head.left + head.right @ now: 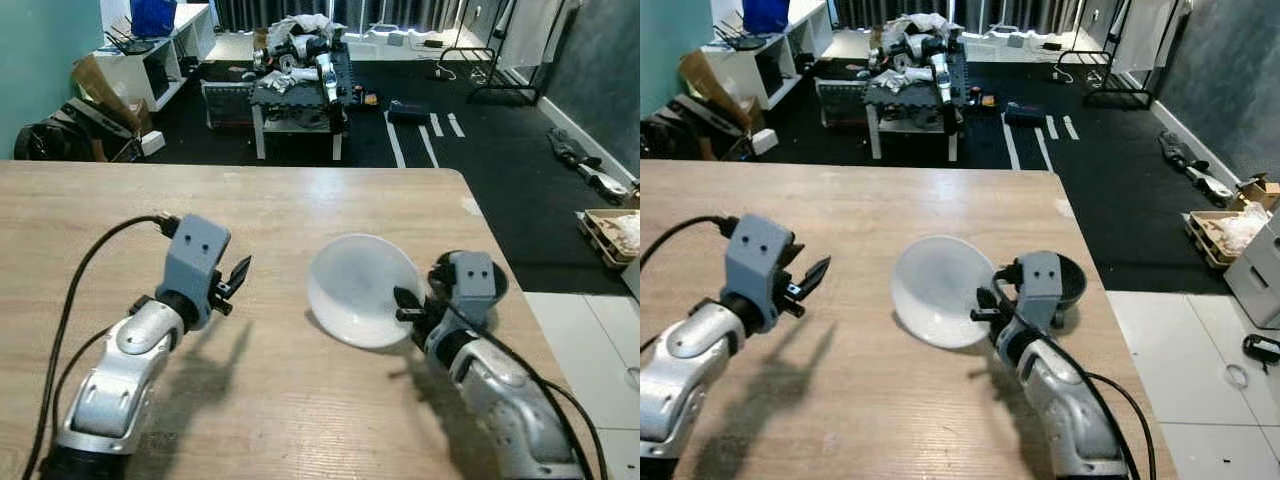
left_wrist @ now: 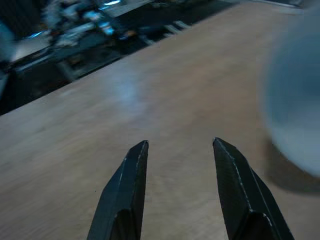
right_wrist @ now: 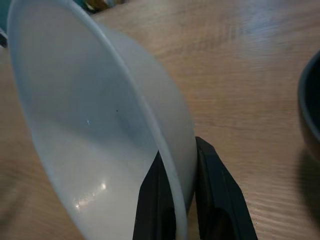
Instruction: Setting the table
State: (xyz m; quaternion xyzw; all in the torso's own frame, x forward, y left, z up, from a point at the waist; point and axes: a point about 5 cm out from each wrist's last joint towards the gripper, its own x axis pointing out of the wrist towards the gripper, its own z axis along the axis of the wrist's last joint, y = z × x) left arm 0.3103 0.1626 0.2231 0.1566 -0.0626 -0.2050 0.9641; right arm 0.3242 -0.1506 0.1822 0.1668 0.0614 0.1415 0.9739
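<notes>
Right jaws [image 3: 175, 210] pinch a smooth, round, translucent-white bowl's [image 3: 90, 130] thin rim.

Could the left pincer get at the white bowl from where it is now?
Probably yes. The left pincer hovers open over bare table, and nothing lies between it and the white bowl. But the right pincer already clamps the bowl's rim, holding it tilted.

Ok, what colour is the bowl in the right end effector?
White, slightly translucent bowl; clearest in the right wrist view.
</notes>
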